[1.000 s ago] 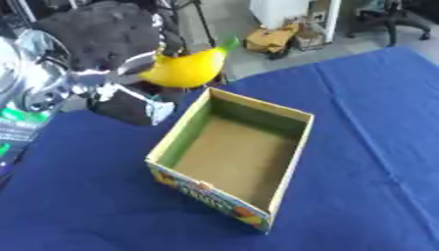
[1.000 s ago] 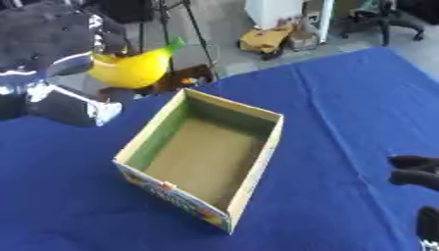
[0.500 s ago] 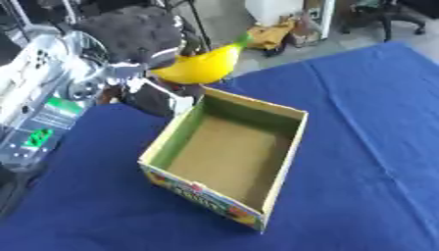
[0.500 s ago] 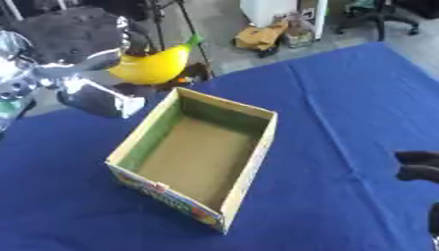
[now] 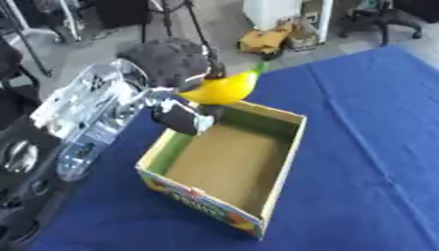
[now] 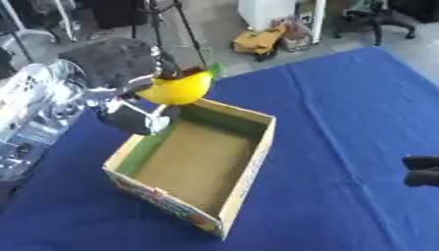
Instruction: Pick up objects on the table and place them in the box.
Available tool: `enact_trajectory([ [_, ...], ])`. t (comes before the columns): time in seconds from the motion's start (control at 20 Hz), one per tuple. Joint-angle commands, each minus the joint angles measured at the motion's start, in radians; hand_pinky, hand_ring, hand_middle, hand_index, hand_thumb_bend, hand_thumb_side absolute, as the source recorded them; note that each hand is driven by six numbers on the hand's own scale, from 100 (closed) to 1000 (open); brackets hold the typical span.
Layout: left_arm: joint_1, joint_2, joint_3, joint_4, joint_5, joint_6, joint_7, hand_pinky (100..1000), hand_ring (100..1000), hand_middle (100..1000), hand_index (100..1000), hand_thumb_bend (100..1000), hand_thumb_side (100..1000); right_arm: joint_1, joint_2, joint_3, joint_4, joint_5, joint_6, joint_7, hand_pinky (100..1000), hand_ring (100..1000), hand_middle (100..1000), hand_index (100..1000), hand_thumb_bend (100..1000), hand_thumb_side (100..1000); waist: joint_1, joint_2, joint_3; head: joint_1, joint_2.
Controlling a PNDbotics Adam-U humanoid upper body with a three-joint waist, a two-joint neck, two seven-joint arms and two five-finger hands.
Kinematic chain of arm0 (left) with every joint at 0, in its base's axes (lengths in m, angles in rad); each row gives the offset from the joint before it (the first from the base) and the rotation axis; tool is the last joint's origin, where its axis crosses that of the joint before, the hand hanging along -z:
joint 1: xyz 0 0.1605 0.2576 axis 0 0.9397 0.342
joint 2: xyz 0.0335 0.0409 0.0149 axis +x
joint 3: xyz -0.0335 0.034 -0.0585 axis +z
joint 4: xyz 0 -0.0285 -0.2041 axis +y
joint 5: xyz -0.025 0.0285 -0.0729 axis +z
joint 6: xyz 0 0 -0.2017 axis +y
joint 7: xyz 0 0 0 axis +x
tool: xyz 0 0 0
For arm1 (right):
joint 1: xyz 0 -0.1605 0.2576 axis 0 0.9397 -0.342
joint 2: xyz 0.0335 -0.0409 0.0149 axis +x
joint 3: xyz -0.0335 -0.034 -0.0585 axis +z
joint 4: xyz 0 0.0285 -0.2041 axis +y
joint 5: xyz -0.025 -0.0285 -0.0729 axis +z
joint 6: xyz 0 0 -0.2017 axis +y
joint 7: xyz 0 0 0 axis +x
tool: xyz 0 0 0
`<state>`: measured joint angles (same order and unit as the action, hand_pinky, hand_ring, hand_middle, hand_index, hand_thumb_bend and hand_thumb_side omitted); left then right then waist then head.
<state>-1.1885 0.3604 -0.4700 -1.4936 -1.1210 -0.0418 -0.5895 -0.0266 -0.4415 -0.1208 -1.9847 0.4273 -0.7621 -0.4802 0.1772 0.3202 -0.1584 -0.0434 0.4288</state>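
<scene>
1. Where my left arm comes in from the left edge, I see silver and black links reaching up and across the blue bench [image 5: 377,147].
2. Left robot hand [image 5: 182,113]: fingers curled round a yellow banana [image 5: 225,88], gripping it at its near end. I cannot make out the individual finger contacts; a dark rounded mass is part of the hand.
3. Banana: held in the air, tilted, its green tip pointing up and to the right. It hangs above the far left corner of the box [image 5: 287,147], not resting on the rim as far as I can tell.
4. Box: open-topped cardboard, green on the inner walls, brown floor, printed colours on the near outer face. It stands on the blue cloth, turned askew. I see nothing lying inside it.
5. Right robot hand [image 6: 422,171]: only dark fingertips show at the right edge of the right eye view, over the cloth, well apart from the box. I cannot tell whether that hand is open or closed.
</scene>
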Motion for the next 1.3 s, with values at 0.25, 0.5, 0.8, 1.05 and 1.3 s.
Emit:
enact_trajectory([
  [0.25,-0.008,-0.039,-0.012,0.059,-0.096,-0.032,0.038,611,660,608,673,100,411,-0.012,-0.011,-0.003,-0.015,-0.019,-0.083,-0.072,618,677,493,689,100,949,-0.011,-0.011,-0.005,0.011,-0.021],
  [0.5,-0.004,-0.065,-0.025,0.114,-0.14,-0.055,0.059,617,666,613,672,100,411,-0.015,-0.005,-0.001,-0.015,-0.021,-0.083,-0.067,618,677,492,689,100,951,-0.012,-0.008,-0.009,0.017,-0.025],
  [0.8,0.004,-0.097,-0.038,0.175,-0.183,-0.089,0.077,620,673,619,674,100,419,-0.018,0.0,0.001,-0.015,-0.023,-0.082,-0.062,618,677,491,688,100,952,-0.013,-0.004,-0.016,0.021,-0.029],
  [1.05,0.008,-0.115,-0.046,0.213,-0.186,-0.11,0.08,669,727,671,717,100,438,-0.02,0.003,0.002,-0.015,-0.024,-0.079,-0.059,618,677,490,688,100,953,-0.012,-0.003,-0.018,0.022,-0.029],
  [1.3,0.011,-0.124,-0.052,0.236,-0.2,-0.137,0.051,777,821,761,795,100,480,-0.02,0.006,0.004,-0.015,-0.024,-0.078,-0.056,618,678,489,688,100,954,-0.012,-0.002,-0.019,0.024,-0.027],
])
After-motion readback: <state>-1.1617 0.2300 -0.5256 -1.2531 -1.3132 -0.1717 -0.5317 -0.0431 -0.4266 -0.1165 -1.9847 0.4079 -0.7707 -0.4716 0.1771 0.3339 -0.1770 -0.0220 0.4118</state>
